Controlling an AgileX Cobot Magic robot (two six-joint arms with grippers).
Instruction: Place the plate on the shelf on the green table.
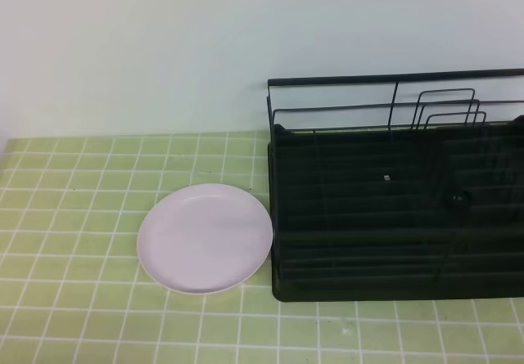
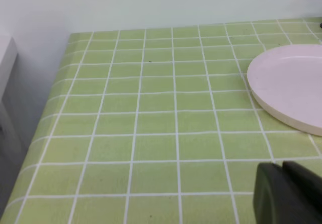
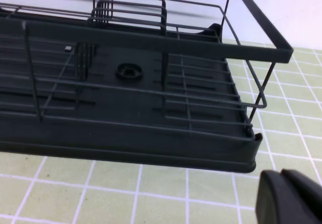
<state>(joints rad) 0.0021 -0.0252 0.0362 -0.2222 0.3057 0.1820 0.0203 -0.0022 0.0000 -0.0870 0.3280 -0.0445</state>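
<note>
The pale pink plate [image 1: 205, 238] lies flat on the green table [image 1: 74, 217], just left of the black wire shelf [image 1: 393, 208]. In the left wrist view the plate [image 2: 292, 85] shows at the right edge, and my left gripper [image 2: 283, 194] sits shut at the bottom right, short of the plate and holding nothing. From the right wrist camera, the shelf [image 3: 126, 98] fills the frame with its looped dividers at the back. My right gripper [image 3: 282, 196] is shut and empty, in front of the shelf's near corner. Neither gripper appears in the exterior high view.
A pale wall [image 1: 164, 45] rises behind the table. The table's left edge [image 2: 45, 118] drops off beside a white object [image 2: 5, 58]. Open tiles lie in front of the plate and shelf.
</note>
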